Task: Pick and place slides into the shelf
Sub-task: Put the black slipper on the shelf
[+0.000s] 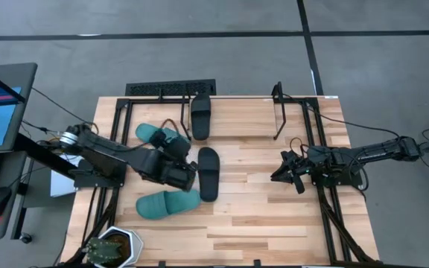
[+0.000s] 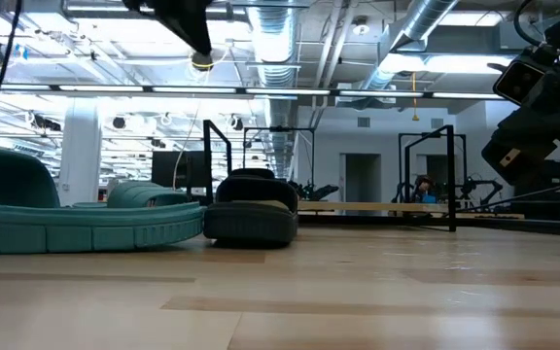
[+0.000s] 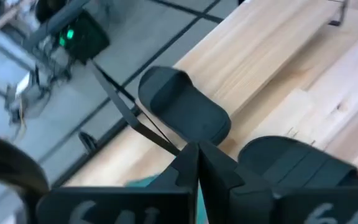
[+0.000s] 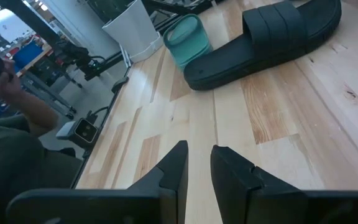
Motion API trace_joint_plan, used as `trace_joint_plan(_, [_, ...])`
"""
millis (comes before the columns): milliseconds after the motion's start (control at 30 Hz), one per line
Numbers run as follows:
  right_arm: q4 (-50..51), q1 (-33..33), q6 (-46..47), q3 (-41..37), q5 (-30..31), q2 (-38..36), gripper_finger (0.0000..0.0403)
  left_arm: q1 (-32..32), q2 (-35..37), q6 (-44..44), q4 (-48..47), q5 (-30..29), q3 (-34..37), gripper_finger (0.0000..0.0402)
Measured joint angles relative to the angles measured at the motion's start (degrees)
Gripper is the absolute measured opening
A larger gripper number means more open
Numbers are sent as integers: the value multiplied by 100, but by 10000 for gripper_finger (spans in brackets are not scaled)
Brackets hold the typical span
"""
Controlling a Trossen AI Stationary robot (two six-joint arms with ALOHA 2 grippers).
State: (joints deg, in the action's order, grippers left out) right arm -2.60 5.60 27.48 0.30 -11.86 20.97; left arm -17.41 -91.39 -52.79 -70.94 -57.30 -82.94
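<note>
Wooden table (image 1: pixel 274 216) with black slide between grippers

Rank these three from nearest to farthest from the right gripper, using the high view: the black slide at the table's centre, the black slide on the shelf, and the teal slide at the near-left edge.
Measured from the right gripper:
1. Centre black slide, straight across at mid-table.
2. Black slide on the shelf, at the table's far edge.
3. Near-left teal slide, beyond the left gripper.

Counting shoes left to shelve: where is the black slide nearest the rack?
In the high view, that black slide lies at the table's back edge, left of centre, on the rack.
</note>
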Motion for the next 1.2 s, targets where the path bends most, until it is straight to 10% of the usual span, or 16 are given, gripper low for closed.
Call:
trace_joint_plan(333, [1, 1, 1, -1, 1, 0, 59, 216, 297, 497, 513, -208, 4, 0])
trace_joint_plan(467, [1, -1, -1, 1, 1, 0, 59, 466, 298, 2009, 1318, -274, -11, 0])
trace_joint_plan(567, [0, 0, -1, -1, 1, 1, 59, 380, 396, 2613, 1557, -1335, -15, 0])
trace_joint_plan(700, [0, 1, 0, 0, 1, 1, 59, -154, 811, 1581, 1040, -3234, -24, 0])
trace_joint_plan(967, [0, 0, -380, 0, -1, 0, 59, -996, 1477, -1395, -1481, -3277, 383, 0])
trace_joint_plan(1200, [1, 1, -980, -1, 1, 2, 59, -1630, 1731, -1585, -1908, -3268, 981, 0])
